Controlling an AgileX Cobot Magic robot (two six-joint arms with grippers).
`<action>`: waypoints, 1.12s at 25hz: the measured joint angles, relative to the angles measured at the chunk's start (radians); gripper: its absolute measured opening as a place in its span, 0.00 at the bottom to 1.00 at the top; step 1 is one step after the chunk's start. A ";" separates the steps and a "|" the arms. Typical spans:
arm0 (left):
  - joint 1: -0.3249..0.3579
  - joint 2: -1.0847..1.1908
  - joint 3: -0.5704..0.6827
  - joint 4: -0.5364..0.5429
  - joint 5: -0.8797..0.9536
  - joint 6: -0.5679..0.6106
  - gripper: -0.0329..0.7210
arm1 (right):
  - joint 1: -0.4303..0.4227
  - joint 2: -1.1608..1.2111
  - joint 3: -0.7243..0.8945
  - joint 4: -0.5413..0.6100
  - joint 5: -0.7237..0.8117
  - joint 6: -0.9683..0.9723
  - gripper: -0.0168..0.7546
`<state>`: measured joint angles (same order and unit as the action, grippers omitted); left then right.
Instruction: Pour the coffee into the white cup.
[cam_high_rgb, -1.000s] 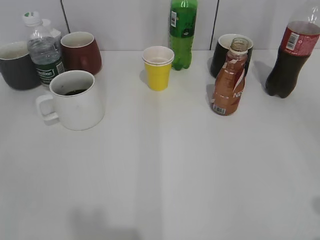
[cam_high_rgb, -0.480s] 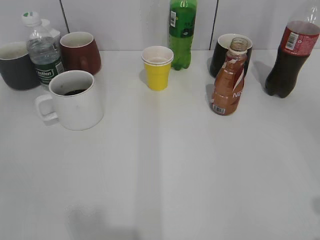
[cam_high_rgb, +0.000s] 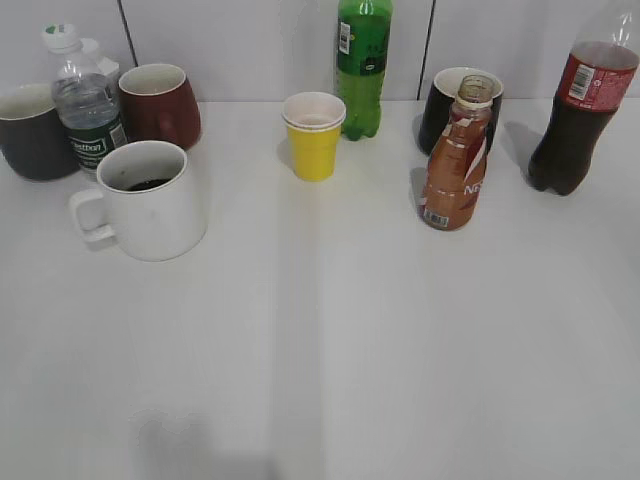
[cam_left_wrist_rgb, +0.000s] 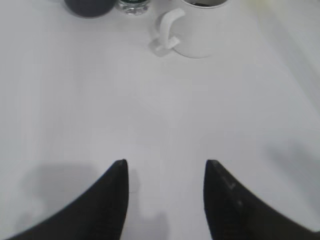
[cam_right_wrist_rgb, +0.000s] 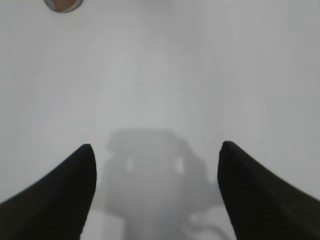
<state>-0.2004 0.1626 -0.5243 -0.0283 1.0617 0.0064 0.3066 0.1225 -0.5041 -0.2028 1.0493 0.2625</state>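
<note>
Exterior view, coffee bottle (cam_high_rgb: 455, 160) upright right of centre, uncapped, white cup (cam_high_rgb: 148, 200) at left holding dark liquid, well apart, left wrist view, left gripper (cam_left_wrist_rgb: 165, 172) fingers spread, empty, cup beyond, right wrist view, right gripper (cam_right_wrist_rgb: 156, 155) fingers spread wide over bare table (cam_right_wrist_rgb: 200, 75).

Left of my brown-orange, white-lettered coffee bottle (cam_high_rgb: 455, 165): a yellow paper cup (cam_high_rgb: 314, 136), a green bottle (cam_high_rgb: 362, 65), and farther left the white cup (cam_high_rgb: 150, 200) holding dark liquid. Right: a red-labelled dark cola bottle (cam_high_rgb: 578, 105).
</note>
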 joint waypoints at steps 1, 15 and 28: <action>0.014 -0.001 0.000 0.000 0.000 0.000 0.53 | -0.024 -0.020 0.000 0.000 0.000 0.000 0.78; 0.088 -0.075 0.001 -0.001 0.000 0.000 0.52 | -0.240 -0.131 0.000 -0.001 0.002 0.000 0.78; 0.119 -0.077 0.001 -0.001 0.000 0.000 0.50 | -0.242 -0.131 0.000 -0.001 0.002 0.000 0.78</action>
<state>-0.0817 0.0861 -0.5232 -0.0296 1.0617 0.0064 0.0642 -0.0086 -0.5041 -0.2036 1.0511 0.2625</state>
